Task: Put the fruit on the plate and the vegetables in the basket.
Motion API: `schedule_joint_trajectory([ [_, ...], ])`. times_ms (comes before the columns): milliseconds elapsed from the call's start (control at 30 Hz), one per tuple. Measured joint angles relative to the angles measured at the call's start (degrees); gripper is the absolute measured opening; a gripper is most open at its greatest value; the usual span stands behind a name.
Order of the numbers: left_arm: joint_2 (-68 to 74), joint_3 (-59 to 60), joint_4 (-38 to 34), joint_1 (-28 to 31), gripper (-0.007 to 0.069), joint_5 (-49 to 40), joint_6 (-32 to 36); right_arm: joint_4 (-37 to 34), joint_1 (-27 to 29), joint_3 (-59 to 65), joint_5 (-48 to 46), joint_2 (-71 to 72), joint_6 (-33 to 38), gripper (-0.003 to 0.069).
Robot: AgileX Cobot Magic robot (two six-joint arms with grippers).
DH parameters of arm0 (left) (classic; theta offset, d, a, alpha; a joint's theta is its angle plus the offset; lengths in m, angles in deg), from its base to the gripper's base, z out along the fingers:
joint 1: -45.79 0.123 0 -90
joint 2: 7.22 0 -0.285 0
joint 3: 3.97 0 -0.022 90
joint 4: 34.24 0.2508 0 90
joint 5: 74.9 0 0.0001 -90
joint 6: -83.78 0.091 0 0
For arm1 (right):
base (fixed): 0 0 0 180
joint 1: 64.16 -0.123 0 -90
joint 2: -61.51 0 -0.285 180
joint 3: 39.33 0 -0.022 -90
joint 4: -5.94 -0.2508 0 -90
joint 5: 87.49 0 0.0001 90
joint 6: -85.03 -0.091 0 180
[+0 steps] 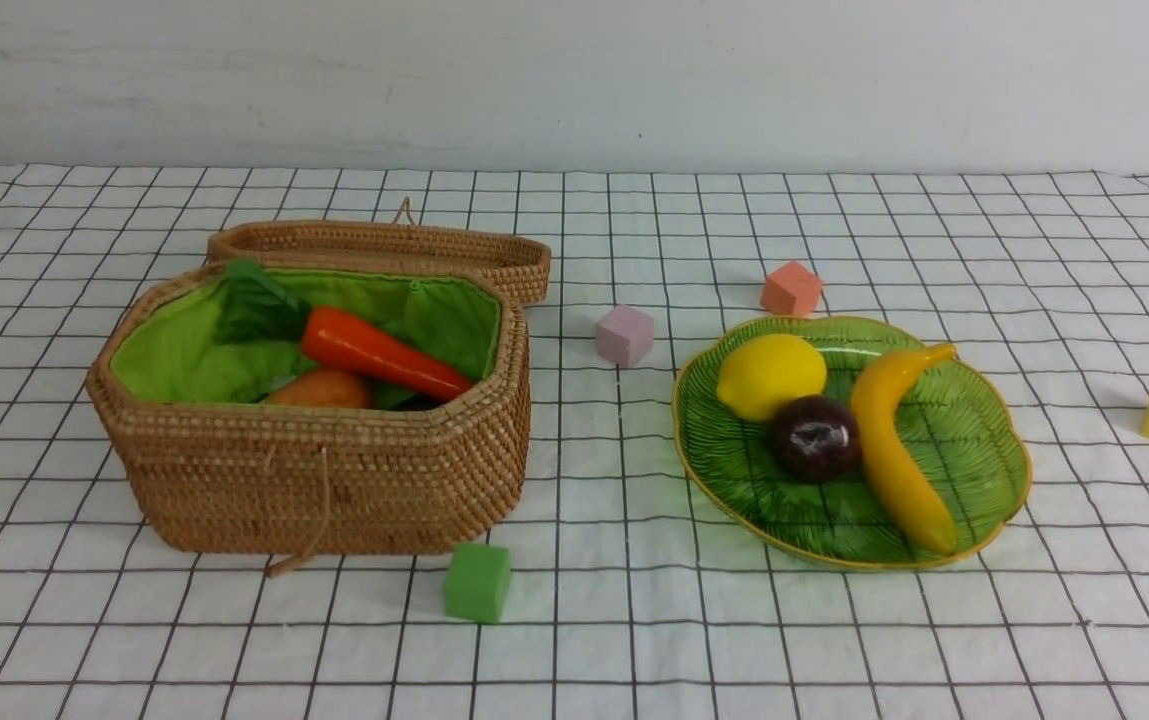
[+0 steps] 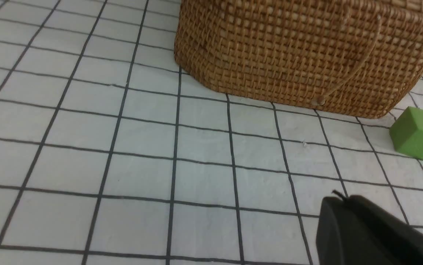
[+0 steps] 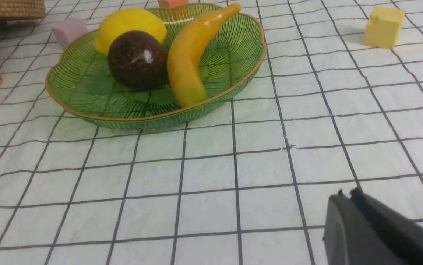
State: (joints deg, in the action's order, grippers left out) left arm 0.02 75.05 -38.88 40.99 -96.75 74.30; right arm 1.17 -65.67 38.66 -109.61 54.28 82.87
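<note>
The basket (image 1: 319, 470) sits at nine o'clock on the cloth (image 1: 634, 640) with its lid (image 1: 384, 245) open, holding the carrot (image 1: 384, 355) and potato (image 1: 319, 390); the eggplant cannot be made out. At three o'clock the plate (image 1: 974, 440) carries the lemon (image 1: 770, 375), mangosteen (image 1: 815, 438) and banana (image 1: 894, 450). The left gripper (image 2: 334, 197) and right gripper (image 3: 344, 195) hang above bare cloth, fingers pressed together on nothing.

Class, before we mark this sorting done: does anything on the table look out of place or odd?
Nothing stands out. The lemon, mangosteen and banana lie on the plate; the carrot and potato lie in the basket. The eggplant isn't visible.
</note>
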Motion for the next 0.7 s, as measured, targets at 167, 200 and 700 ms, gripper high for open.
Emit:
schedule_joint_trajectory([
  [167, 0.0, 0.0, 0.0, 0.0, -0.0013, 0.1, 0.0, 0.0, 0.0, 0.0, 0.0, 0.0, 0.0, 0.0027],
  [200, 0.0, 0.0, 0.0, 0.0, -0.0013, 0.1, 0.0, 0.0, 0.0, 0.0, 0.0, 0.0, 0.0, 0.0027],
  [700, 0.0, 0.0, 0.0, 0.0, -0.0013, 0.1, 0.0, -0.2, 0.0, 0.0, 0.0, 0.0, 0.0, 0.003],
])
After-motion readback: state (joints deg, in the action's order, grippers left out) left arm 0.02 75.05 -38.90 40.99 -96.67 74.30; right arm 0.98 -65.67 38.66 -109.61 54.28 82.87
